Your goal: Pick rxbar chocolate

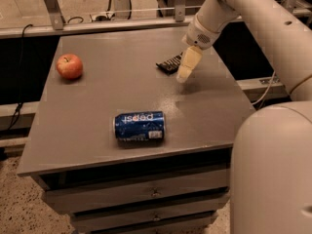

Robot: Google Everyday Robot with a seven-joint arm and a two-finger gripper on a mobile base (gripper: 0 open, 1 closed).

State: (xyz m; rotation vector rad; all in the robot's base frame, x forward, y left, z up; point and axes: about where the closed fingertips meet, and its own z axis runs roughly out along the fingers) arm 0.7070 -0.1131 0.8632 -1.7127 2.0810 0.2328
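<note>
Over the far right part of the grey table (97, 101) hangs the gripper (184, 73), a pale tapered shape pointing down and slightly toward the picture's left, its tip close above the tabletop. Whether it is spread or closed cannot be told from this view, and nothing can be seen in its hold. Just beside it on the picture's left lies the rxbar chocolate (168, 64), flat on the table, dark, its near end partly hidden behind the gripper; whether the two touch cannot be told. Up and to the right of the gripper, the white arm (243, 13) rises out of the top of the picture. Nearer the camera and to the left of the gripper, well apart from it, a blue Pepsi can (140, 126) lies on its side. Far to the left of the gripper a red apple (69, 66) sits near the table's left edge. Below and to the right of the gripper, the robot's pale body (273, 174) fills the lower right corner.
</note>
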